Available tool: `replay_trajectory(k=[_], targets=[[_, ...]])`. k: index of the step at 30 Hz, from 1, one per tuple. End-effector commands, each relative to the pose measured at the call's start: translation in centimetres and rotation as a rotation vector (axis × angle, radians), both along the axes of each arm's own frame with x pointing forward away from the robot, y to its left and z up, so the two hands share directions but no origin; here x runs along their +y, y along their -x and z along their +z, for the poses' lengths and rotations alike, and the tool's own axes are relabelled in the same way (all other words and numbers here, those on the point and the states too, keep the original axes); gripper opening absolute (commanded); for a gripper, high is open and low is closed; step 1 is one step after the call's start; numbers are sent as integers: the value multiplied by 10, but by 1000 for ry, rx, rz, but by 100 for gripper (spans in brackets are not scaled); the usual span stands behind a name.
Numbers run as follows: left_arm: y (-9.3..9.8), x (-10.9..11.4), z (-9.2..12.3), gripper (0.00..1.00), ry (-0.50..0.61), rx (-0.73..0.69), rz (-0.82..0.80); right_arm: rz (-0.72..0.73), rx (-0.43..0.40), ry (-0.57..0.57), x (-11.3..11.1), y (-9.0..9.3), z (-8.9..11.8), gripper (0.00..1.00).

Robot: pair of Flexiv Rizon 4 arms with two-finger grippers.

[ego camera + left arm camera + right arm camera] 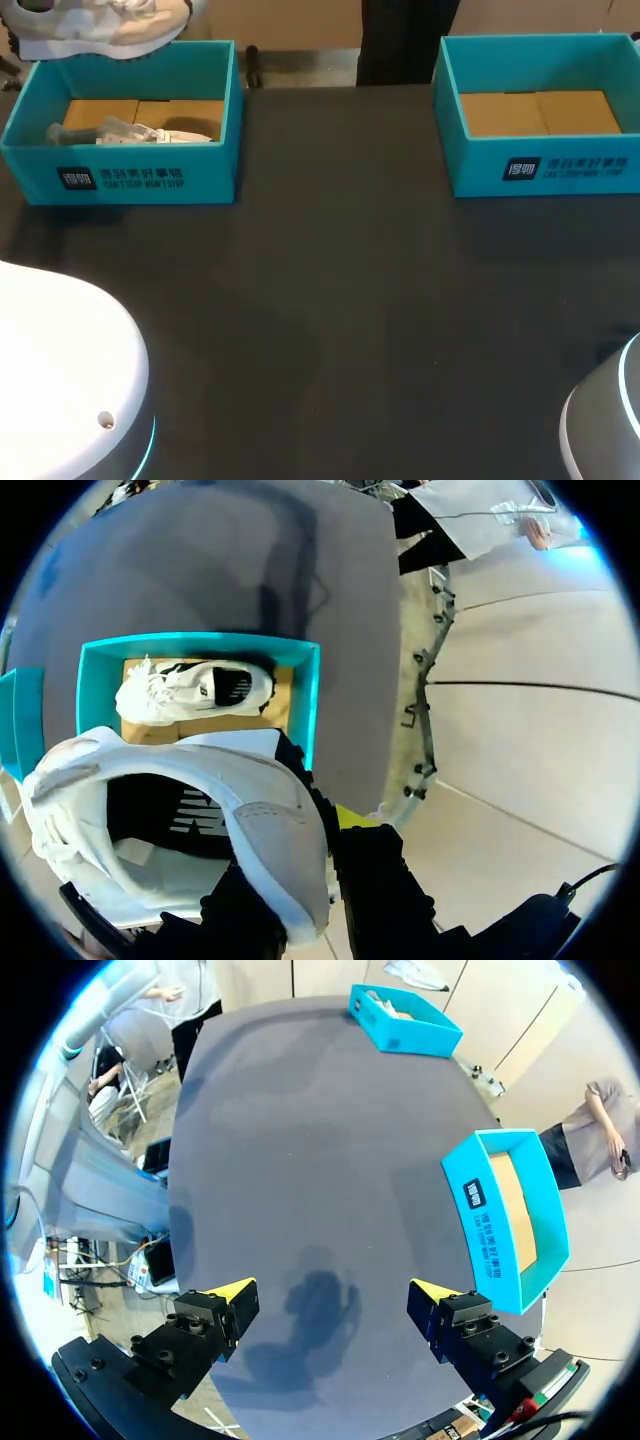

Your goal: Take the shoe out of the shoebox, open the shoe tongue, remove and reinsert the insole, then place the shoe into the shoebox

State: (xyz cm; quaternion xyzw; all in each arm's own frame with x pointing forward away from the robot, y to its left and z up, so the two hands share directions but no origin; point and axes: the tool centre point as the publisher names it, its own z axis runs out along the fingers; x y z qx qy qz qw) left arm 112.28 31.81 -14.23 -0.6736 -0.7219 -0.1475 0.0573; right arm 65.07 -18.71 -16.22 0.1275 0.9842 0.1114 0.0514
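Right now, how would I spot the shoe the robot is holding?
Find the dark table, then the teal box at its left. The held shoe hangs in the air over that box's far rim, pinched by the left claw; the other shoe lies down inside the box.

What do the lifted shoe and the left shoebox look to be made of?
Lifted shoe: white upper, probably matte synthetic leather or suede, going by stitched panels without shine. Left shoebox: likely cardboard, since its floor shows bare brown board; the walls carry a smooth teal printed finish.
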Motion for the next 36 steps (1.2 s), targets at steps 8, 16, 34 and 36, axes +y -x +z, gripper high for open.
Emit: replay_trajectory(k=[8,16,34,36], targets=[[-16,1,-26,0,-35,3,-66,0,4,2,0,-2,0,100],[-24,-2,-50,0,-14,2,-90,0,4,2,0,-2,0,100],[-29,-10,-98,0,-49,42,-103,0,4,2,0,-2,0,100],[-30,-11,-103,0,-49,41,-105,0,4,2,0,-2,0,100]])
